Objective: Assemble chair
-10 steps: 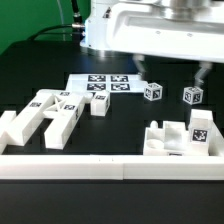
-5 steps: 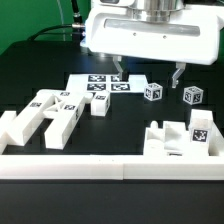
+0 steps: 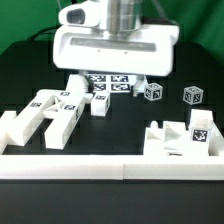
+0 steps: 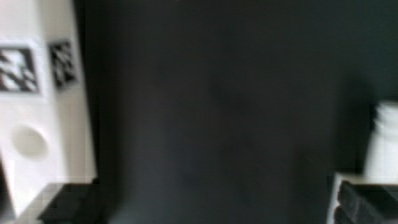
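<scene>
The chair lies in loose white tagged parts on the black table. A cluster of bars and plates (image 3: 48, 114) is at the exterior view's left, with a small block (image 3: 100, 104) beside it. Two small cubes (image 3: 153, 91) (image 3: 193, 95) sit farther back. A chunky piece (image 3: 185, 136) stands at the right. My gripper (image 3: 117, 86) hangs open and empty above bare table in front of the marker board (image 3: 108, 82), touching nothing. The wrist view is blurred: my gripper (image 4: 214, 205) is over bare black table, between a tagged white part (image 4: 36, 100) and another white part (image 4: 375, 150).
A long white border rail (image 3: 110, 166) runs along the front of the table, with a raised end (image 3: 14, 128) at the exterior view's left. The arm's wide white hand (image 3: 115, 48) hides the back middle of the table.
The arm has swung from the exterior view's right toward its left and now hangs over bare table in front of the marker board. The jaws stay open. No part has moved.
</scene>
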